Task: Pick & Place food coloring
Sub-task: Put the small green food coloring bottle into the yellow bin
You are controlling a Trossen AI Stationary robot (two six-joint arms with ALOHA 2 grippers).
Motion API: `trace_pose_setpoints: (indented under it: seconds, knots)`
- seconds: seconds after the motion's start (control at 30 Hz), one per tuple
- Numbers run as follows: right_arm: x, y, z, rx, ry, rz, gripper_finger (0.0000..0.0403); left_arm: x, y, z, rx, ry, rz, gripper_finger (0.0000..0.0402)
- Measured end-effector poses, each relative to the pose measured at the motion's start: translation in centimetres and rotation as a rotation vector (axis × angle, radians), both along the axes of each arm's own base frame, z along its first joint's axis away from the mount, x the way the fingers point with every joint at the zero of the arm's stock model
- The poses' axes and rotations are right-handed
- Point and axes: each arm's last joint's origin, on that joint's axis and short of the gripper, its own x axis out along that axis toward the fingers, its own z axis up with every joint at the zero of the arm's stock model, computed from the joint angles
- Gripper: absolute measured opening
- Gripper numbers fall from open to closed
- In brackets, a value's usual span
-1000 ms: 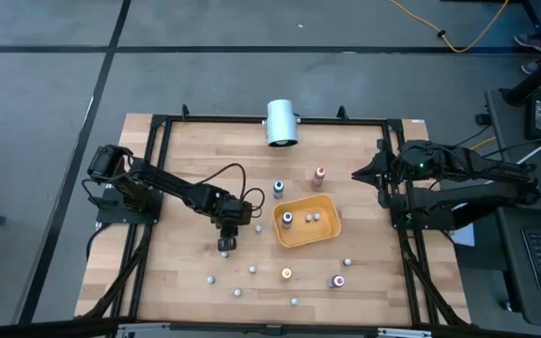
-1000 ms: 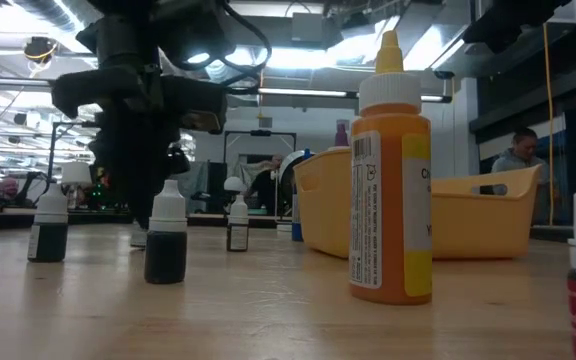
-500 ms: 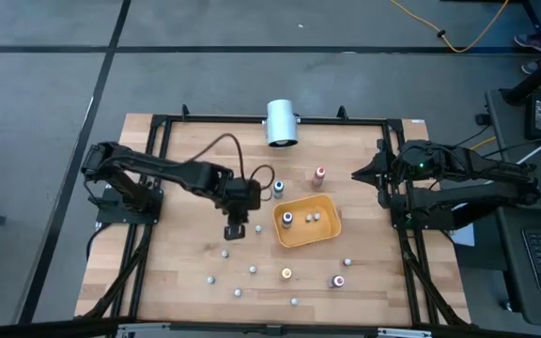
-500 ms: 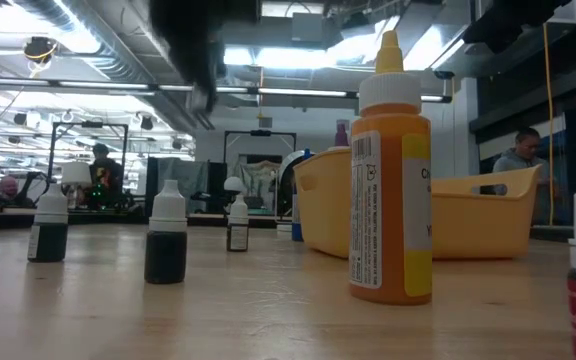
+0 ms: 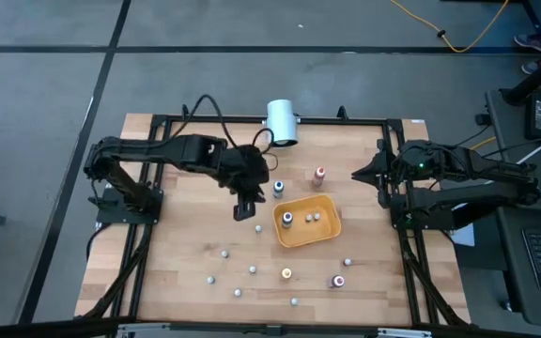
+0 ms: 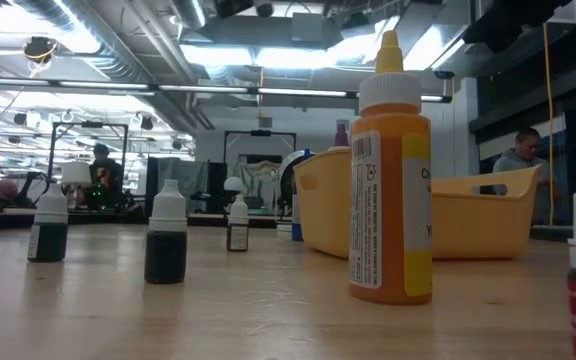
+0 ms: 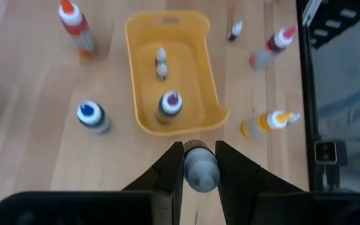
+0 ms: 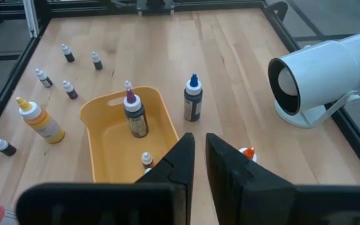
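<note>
While the right tool (image 8: 195, 164) waits raised at the right edge of the desk (image 5: 186, 253) with its fingers nearly together and nothing between them, the left tool (image 7: 194, 170) hangs over the middle of the desk, just to the left of the orange-yellow tray (image 5: 327, 233), pinched on one small food coloring bottle (image 7: 200, 170) with a pale grey cap. The tray sits a little right of the desk's centre and holds three bottles: a larger one with a purple tip (image 7: 169, 105) and two tiny white-capped ones (image 7: 160, 62). Just outside the tray toward the far edge stand a blue-capped bottle (image 5: 278, 190) and a red-orange one (image 5: 319, 176). The other food coloring bottles (image 5: 252, 270) stand scattered along the near part of the desk, among them an orange one (image 5: 286, 273) and a dark red one (image 5: 338, 280) near the front edge. A big white cylinder (image 5: 281, 123) lies at the middle of the far edge. In the low view the orange bottle stands close, with three dark small bottles to its left, and a person (image 6: 521, 152) shows in the room beyond.
</note>
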Motion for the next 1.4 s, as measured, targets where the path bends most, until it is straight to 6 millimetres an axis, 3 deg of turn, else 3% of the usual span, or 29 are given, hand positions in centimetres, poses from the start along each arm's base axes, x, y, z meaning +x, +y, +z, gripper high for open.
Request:
trace_pose_setpoints:
  seconds: [0.17,0.37,0.57,0.67,0.93,1.17,1.4]
  knots:
    - [0.0,0.0,0.0,-0.001,0.0,0.001,0.0044,2.3,0.1,0.3,0.011,0.004,-0.042,0.0067]
    - [0.0,0.0,0.0,-0.002,0.0,0.001,0.0044,7.2,0.0,-0.1,0.068,0.019,-0.152,0.0067]
    - [0.0,0.0,0.0,-0.001,0.0,0.001,0.0044,12.2,0.4,-2.0,0.076,-0.014,-0.25,0.0067]
    - [0.0,0.0,0.0,-0.001,0.0,0.0,0.0044,14.1,0.5,-4.0,0.078,-0.023,-0.281,0.0067]
    - [0.0,0.0,0.0,0.001,0.005,0.0,0.0044,16.9,0.3,-10.5,0.123,0.092,-0.376,0.0067]
    - [0.0,0.0,0.0,0.02,0.004,-0.012,0.0044,18.3,-0.6,-14.3,0.193,0.142,-0.425,0.0067]
    - [0.0,0.0,-0.1,0.023,0.004,-0.014,0.0044,19.3,-1.2,-16.6,0.234,0.143,-0.482,0.0067]
